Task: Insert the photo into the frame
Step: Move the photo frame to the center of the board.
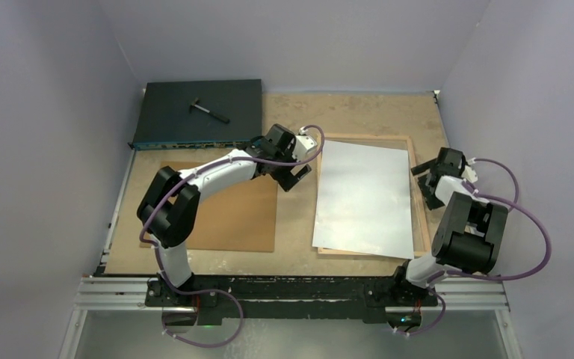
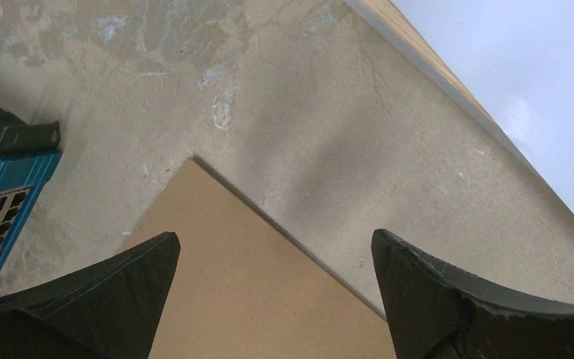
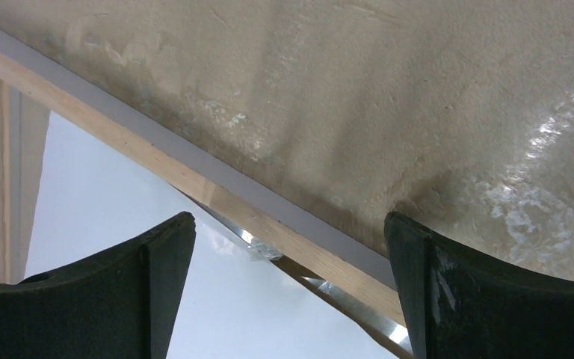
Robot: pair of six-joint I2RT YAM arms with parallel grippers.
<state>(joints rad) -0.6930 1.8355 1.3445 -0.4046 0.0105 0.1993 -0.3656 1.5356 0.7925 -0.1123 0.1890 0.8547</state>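
The photo (image 1: 362,198) lies white back up over the frame (image 1: 421,202), slightly askew, its near-left corner past the frame's edge. The frame rests wood back up on the table; its right rail (image 3: 217,187) shows in the right wrist view with the photo (image 3: 119,217) beside it. My left gripper (image 1: 297,173) hangs open just left of the photo, above the brown backing board's far corner (image 2: 254,292); the photo's edge (image 2: 538,75) shows at upper right. My right gripper (image 1: 424,178) stands open over the frame's right rail. Neither holds anything.
A brown backing board (image 1: 235,209) lies flat left of the frame. A dark network switch (image 1: 198,112) with a hammer (image 1: 209,111) on top sits at the back left; its blue port side (image 2: 0,202) shows in the left wrist view. Grey walls enclose the table.
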